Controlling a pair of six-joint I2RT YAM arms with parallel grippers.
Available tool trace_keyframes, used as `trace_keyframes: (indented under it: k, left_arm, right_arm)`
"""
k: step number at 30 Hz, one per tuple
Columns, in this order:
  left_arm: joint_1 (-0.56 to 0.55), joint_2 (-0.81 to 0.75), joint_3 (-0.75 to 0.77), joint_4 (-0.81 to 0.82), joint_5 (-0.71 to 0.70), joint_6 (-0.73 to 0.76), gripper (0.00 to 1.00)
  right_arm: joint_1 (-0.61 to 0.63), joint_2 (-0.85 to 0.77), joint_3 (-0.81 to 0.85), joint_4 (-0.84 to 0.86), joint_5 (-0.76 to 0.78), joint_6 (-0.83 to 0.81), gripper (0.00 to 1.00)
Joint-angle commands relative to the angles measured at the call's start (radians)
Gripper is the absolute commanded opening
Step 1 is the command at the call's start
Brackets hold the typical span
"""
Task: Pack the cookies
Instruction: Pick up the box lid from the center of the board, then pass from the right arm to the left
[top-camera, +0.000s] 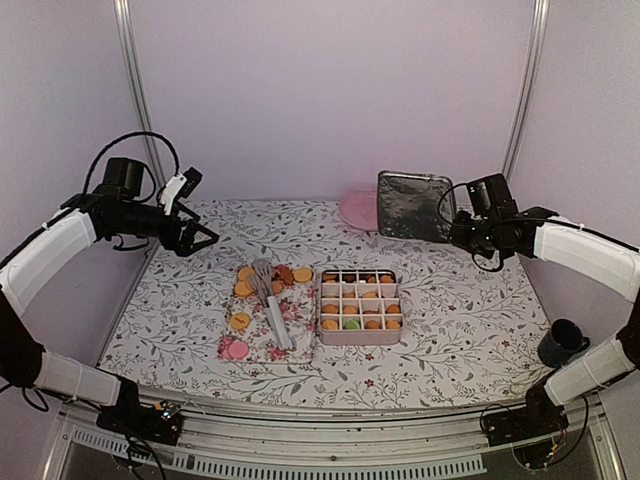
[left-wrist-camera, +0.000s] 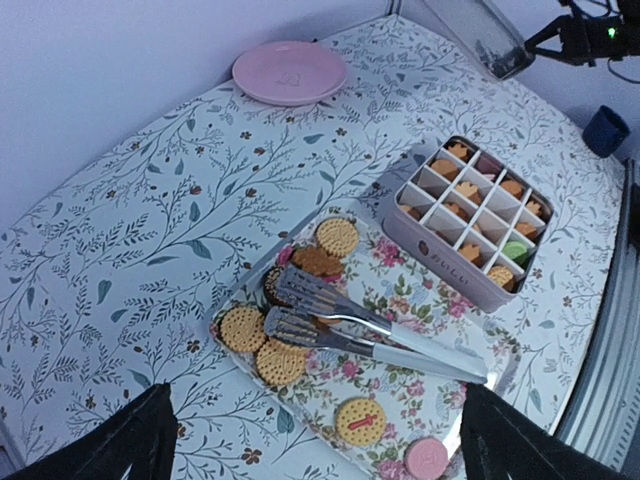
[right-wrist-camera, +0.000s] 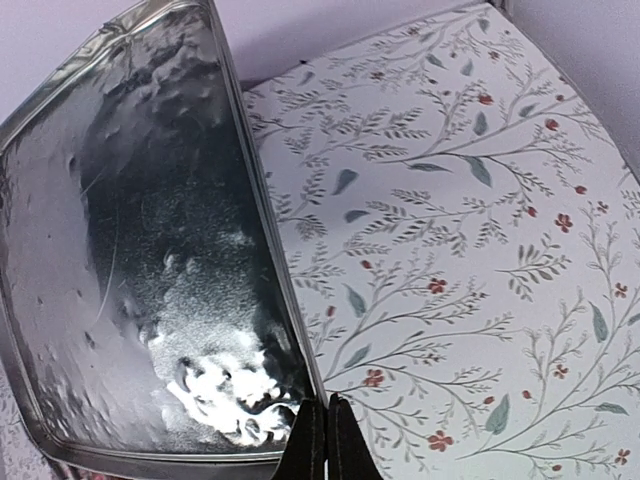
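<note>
Right hand (right-wrist-camera: 320, 415) clamps tin lid (right-wrist-camera: 150, 280) by rim | left hand (top-camera: 200, 238) wide, empty | cookies (left-wrist-camera: 282, 362) loose on floral tray (left-wrist-camera: 440, 400), more in divided box (left-wrist-camera: 440, 265) | likely light, stiff, brittle: take by opposite edges, gently

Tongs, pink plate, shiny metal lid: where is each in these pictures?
tongs (left-wrist-camera: 305, 288), left wrist view, on the upper slotted head.
pink plate (left-wrist-camera: 290, 72), left wrist view, on its middle.
metal lid (right-wrist-camera: 130, 250), right wrist view, on its shiny inner face.
</note>
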Motion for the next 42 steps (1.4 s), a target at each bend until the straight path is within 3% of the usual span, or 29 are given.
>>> trace_keyframes:
  k: [1,9,18,24,29,35,39,42]
  left_arm:
    - [-0.063,0.044,0.059,0.033,0.116,-0.11,0.99]
    - [-0.14,0.115,0.148,0.059,0.33,-0.212,0.93]
    - [-0.141,0.097,0.067,0.245,0.393,-0.42,0.94]
    - [-0.139,0.1,0.047,0.287,0.409,-0.49,0.88]
    - [-0.128,0.11,0.04,0.329,0.433,-0.549,0.7]
    - [-0.09,0.111,0.018,0.372,0.463,-0.598,0.34]
    - [-0.079,0.102,0.005,0.375,0.434,-0.593,0.05]
    - [-0.074,0.101,0.008,0.362,0.399,-0.575,0.0]
  right_arm:
    - [0.128,-0.069,0.006,0.135,-0.021,0.038,0.0]
    - [0.406,0.008,0.039,0.358,0.064,0.039,0.0]
    - [0.52,0.218,0.23,0.417,0.079,0.048,0.0]
    - [0.56,0.286,0.275,0.453,0.094,0.033,0.0]
    - [0.591,0.338,0.309,0.463,0.111,0.03,0.0]
    - [0.625,0.372,0.346,0.473,0.146,-0.006,0.0]
    - [0.644,0.374,0.348,0.495,0.166,-0.027,0.0]
    - [0.658,0.372,0.347,0.516,0.176,-0.054,0.0]
